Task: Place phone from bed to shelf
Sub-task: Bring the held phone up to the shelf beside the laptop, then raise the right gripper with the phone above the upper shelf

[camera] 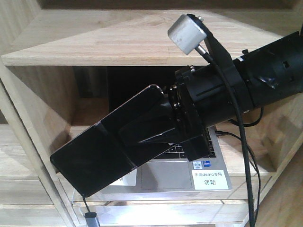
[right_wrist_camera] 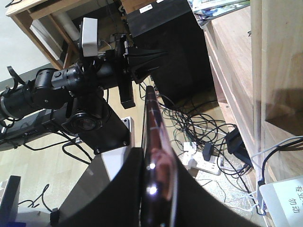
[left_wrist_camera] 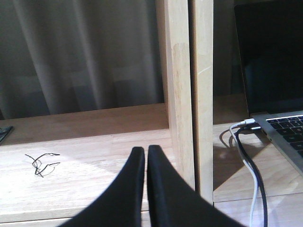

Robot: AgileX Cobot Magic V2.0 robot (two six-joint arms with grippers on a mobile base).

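"Front-facing camera first: what is your right arm holding?"

"My right gripper (camera: 142,132) is clamped on the thin, glossy black rectangular phone (camera: 90,161) with a centre crease. The slab is tilted, its free end pointing to 8 o'clock from my fingers, in front of the light natural-wood shelf (camera: 118,42). Behind it, at 4 o'clock, an open grey laptop (camera: 163,177) with a white sticker (camera: 210,180) lies in the compartment. Whether the phone's lowest corner touches the board, I cannot tell."

"And your wrist view?"

"My right wrist sees the phone (right_wrist_camera: 154,137) edge-on, its pinkish rim squeezed between my two black fingers (right_wrist_camera: 109,189)."

"Your left arm?"

"My left gripper (left_wrist_camera: 146,151) is closed on nothing, fingertips pressed together above a shelf board, just beside a pale upright (left_wrist_camera: 177,71) at 1 o'clock. The laptop is at 3 o'clock."
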